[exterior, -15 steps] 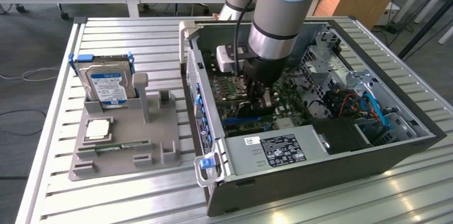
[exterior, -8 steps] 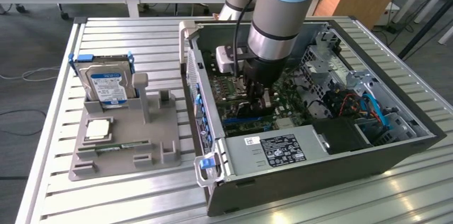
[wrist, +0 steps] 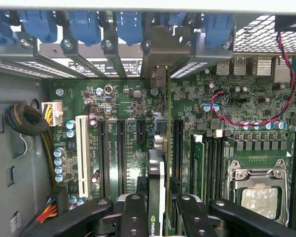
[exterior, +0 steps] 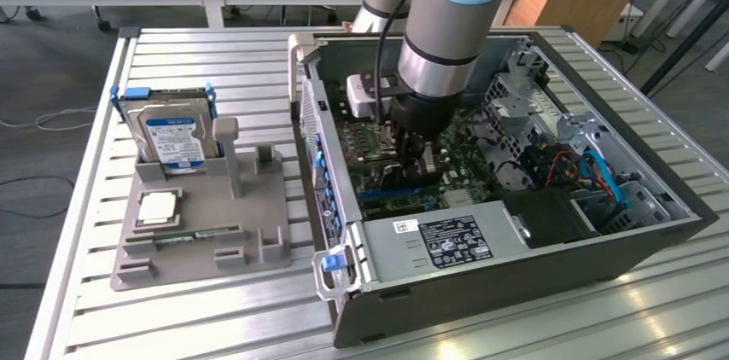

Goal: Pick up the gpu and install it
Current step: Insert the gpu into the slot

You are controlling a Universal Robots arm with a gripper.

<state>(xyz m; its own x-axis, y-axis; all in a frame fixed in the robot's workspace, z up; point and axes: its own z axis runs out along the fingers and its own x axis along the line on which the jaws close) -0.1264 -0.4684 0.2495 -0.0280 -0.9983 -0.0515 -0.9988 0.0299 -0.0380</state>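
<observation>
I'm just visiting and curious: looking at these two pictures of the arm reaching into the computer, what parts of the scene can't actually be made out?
- Exterior view: the gripper tips and most of the gpu are hidden by the arm's wrist.
- Wrist view: the gpu shows edge-on, so its face is unseen, and its lower end is cut off by the picture edge.
- Wrist view: whether the card's edge sits in a motherboard slot is hidden behind the card.
- Exterior view: the print on the hard drive label is too small to read.

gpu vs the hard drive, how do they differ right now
The gpu stands on edge in the hand inside the computer case, over the motherboard slots; the hard drive stands upright in the grey holder on the table outside. The gpu is thin and dark; the hard drive is thicker, silver with a blue label. Both stand upright.
</observation>
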